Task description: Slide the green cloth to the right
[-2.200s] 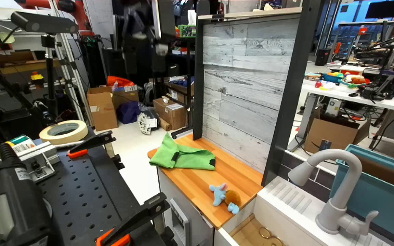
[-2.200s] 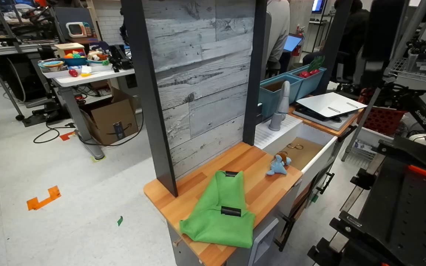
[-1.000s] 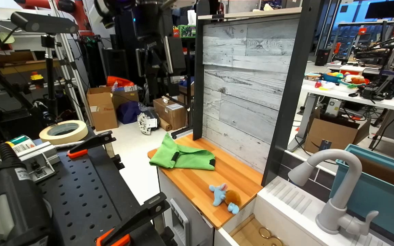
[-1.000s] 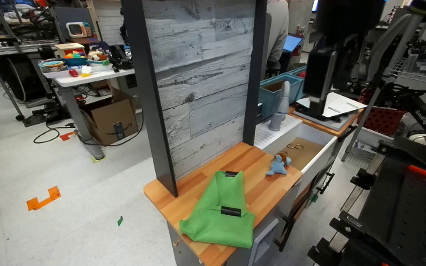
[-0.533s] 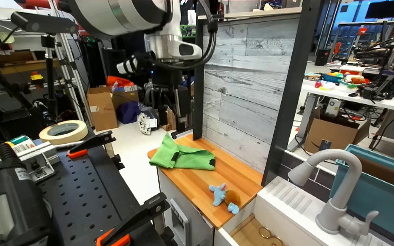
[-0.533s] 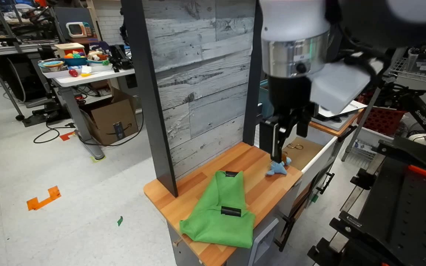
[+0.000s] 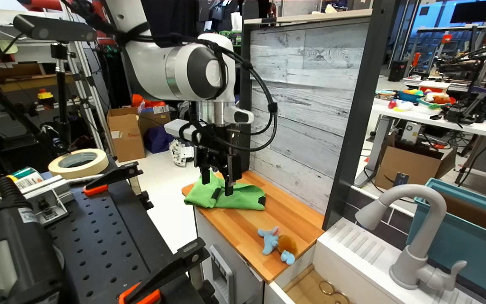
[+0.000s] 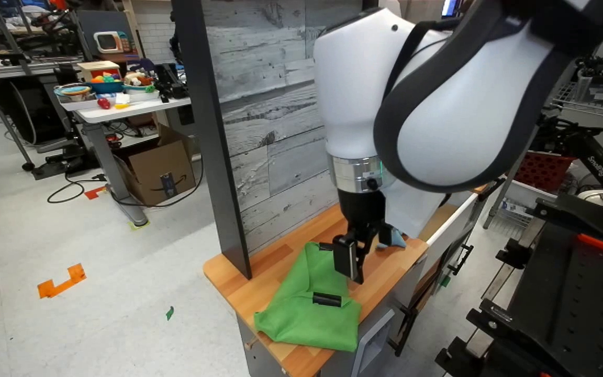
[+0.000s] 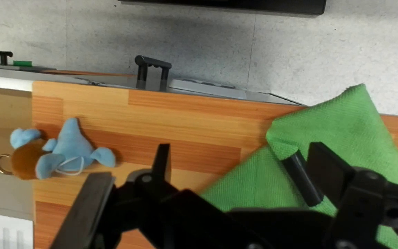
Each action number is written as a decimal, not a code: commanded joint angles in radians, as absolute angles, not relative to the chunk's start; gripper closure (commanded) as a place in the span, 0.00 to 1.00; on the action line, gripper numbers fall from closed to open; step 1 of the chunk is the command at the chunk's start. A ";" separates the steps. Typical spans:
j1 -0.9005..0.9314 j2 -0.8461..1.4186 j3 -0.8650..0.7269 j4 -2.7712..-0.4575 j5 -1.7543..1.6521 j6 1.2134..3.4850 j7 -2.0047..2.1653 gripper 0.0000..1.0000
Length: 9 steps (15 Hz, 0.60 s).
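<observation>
1. The jaws are spread wide with nothing pinched between them. The Robotiq gripper [image 7: 217, 188] points straight down, a pose that would suit either pressing on flat fabric or nipping a fold.

2. It appears to hang above the sinkward edge of the green cloth [image 8: 312, 314]. The wrist view shows one finger [image 9: 327, 169] overlapping the fabric near a black strip and its partner over wood; whether either touches, I cannot tell.

3. The cloth lies rumpled and folded on the end of the countertop [image 7: 298, 211] away from the sink [image 8: 453, 220], a corner jutting past the front edge. Two black strips [image 8: 326, 299] sit on it; their purpose is unclear.

4. I judge the slide not yet begun, with contact needed next. If right means toward the sink, the blue-and-brown plush toy [image 9: 62, 152] lies on that course and could be shoved along. Too light a press may skim; too heavy may bunch the layers.

5. The striped wood looks smooth, so the fabric should glide easily. A grey plank-pattern panel [image 7: 306, 84] rises along the back.

6. Around it, in an exterior view: a grey faucet [image 7: 426, 236], a teal planter [image 7: 458, 236], and a black perforated bench [image 7: 103, 236] carrying bar clamps [image 7: 171, 266] and a roll of masking tape [image 7: 78, 172].
</observation>
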<state>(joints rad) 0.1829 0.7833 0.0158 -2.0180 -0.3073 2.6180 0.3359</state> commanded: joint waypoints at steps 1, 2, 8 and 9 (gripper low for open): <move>0.227 0.879 -0.005 -1.908 -0.247 2.674 0.300 0.00; 0.239 0.898 -0.011 -1.886 -0.233 2.693 0.310 0.00; 0.295 0.997 -0.039 -1.769 -0.173 2.746 0.316 0.00; 0.296 1.011 -0.035 -1.752 -0.164 2.739 0.309 0.00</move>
<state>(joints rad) 0.2760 0.9566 -0.0263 -1.8201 -0.2081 2.7307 0.3284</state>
